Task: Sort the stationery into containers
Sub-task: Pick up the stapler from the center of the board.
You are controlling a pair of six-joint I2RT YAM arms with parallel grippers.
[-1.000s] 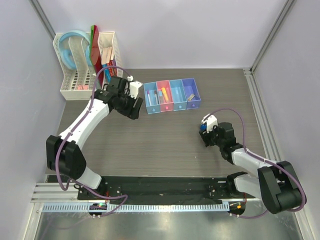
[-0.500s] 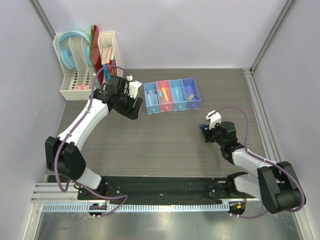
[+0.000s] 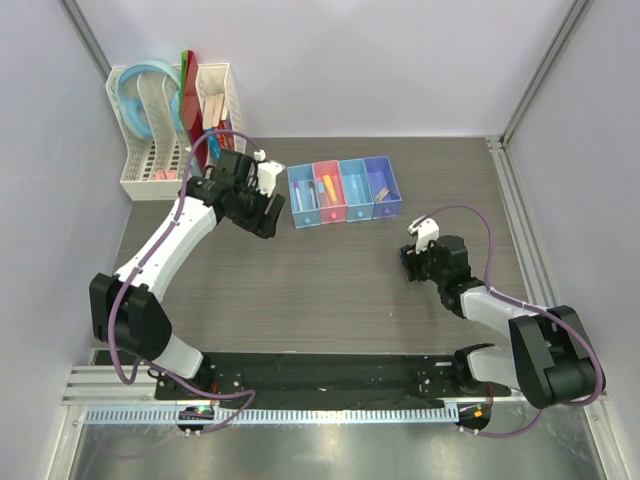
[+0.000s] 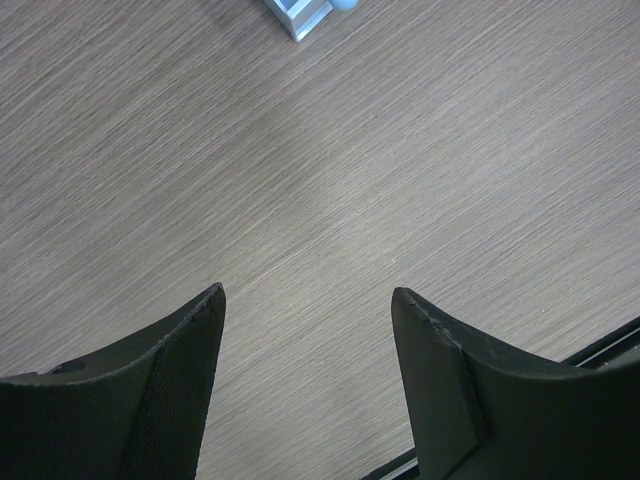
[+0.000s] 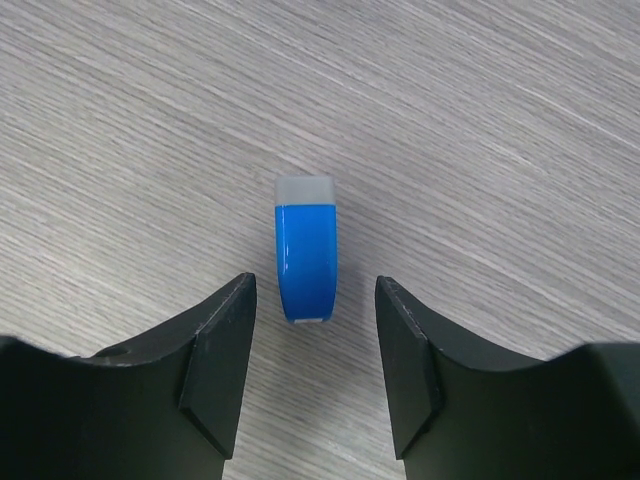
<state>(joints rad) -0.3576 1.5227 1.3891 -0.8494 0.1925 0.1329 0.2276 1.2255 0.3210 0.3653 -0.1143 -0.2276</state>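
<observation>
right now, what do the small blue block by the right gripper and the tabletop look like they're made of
The blue block: probably plastic, or an eraser in a plastic sleeve; glossy, with bright streaks along its body and a frosted greyish-white end. The tabletop: likely wood-look laminate, matte; fine parallel grey-brown grain lines, no glare.

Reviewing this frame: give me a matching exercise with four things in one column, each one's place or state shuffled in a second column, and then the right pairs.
Column one
1. blue block
2. left fingers
3. orange-yellow piece
4. white rack

Column two
A. in the pink bin
B. at the far left corner of the table
C. lying on the table between the right fingers, touching neither
D. spread apart above bare table, near the end of the row of bins

Pairs: 1-C, 2-D, 3-A, 4-B
</observation>
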